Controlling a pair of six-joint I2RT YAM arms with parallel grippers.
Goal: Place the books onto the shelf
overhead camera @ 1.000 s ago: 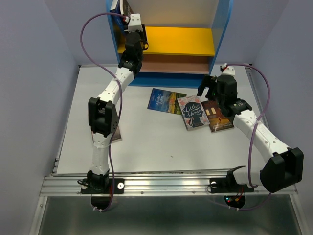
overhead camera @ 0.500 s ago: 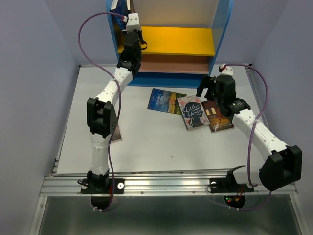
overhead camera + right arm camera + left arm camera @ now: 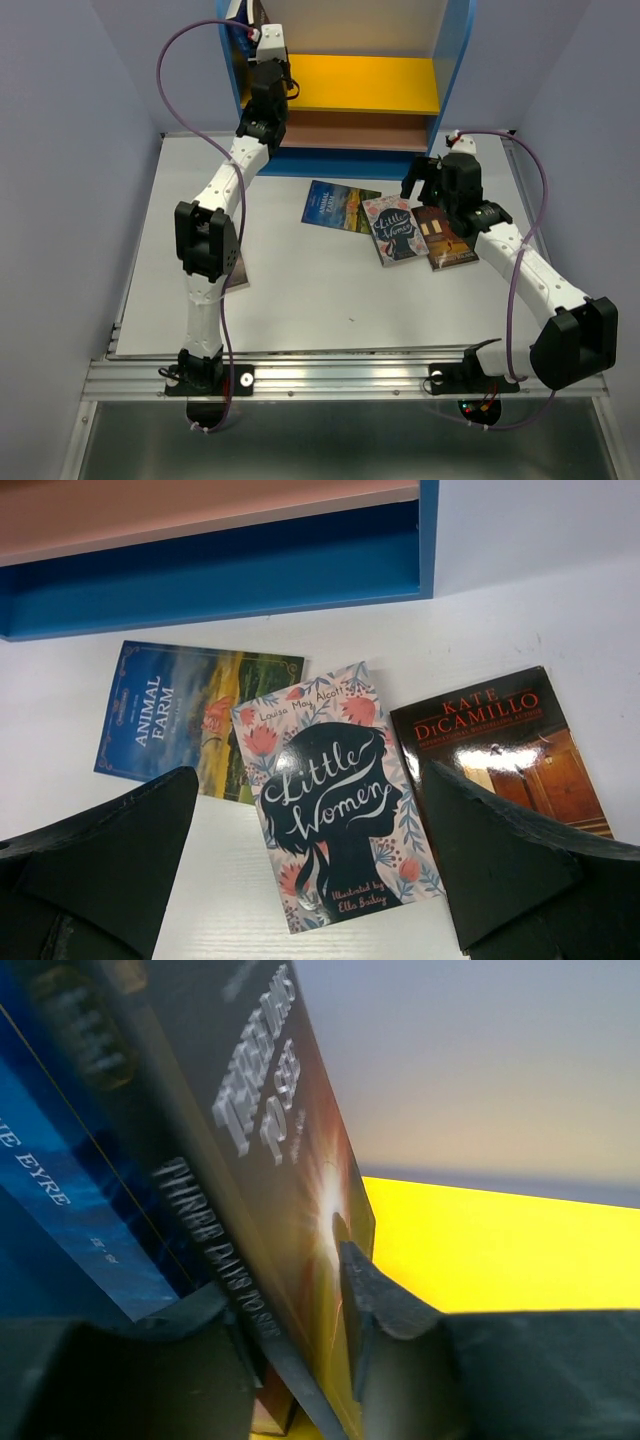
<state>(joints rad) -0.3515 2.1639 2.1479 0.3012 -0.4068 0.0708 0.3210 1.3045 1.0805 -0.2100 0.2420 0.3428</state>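
Note:
My left gripper [image 3: 269,62] reaches into the top left corner of the blue shelf [image 3: 452,60], over its yellow board [image 3: 500,1250]. A dark book titled "Three Days to See" [image 3: 270,1140] stands leaning between its fingers [image 3: 285,1280], next to a blue book [image 3: 70,1210]. The right fingertip [image 3: 360,1280] lies against the cover; whether the jaws press it I cannot tell. My right gripper [image 3: 420,178] hangs open [image 3: 310,775] above "Little Women" [image 3: 335,800], touching nothing. "Animal Farm" [image 3: 170,715] and a Kate DiCamillo book [image 3: 500,740] lie on either side of it.
The three flat books [image 3: 394,228] overlap on the white table just in front of the shelf's brown lower board [image 3: 350,130]. Another book [image 3: 238,272] lies partly under my left arm's elbow. Grey walls close in both sides.
My left arm has shifted slightly left and deeper into the shelf's corner with the dark book. The right arm and the table books are as before.

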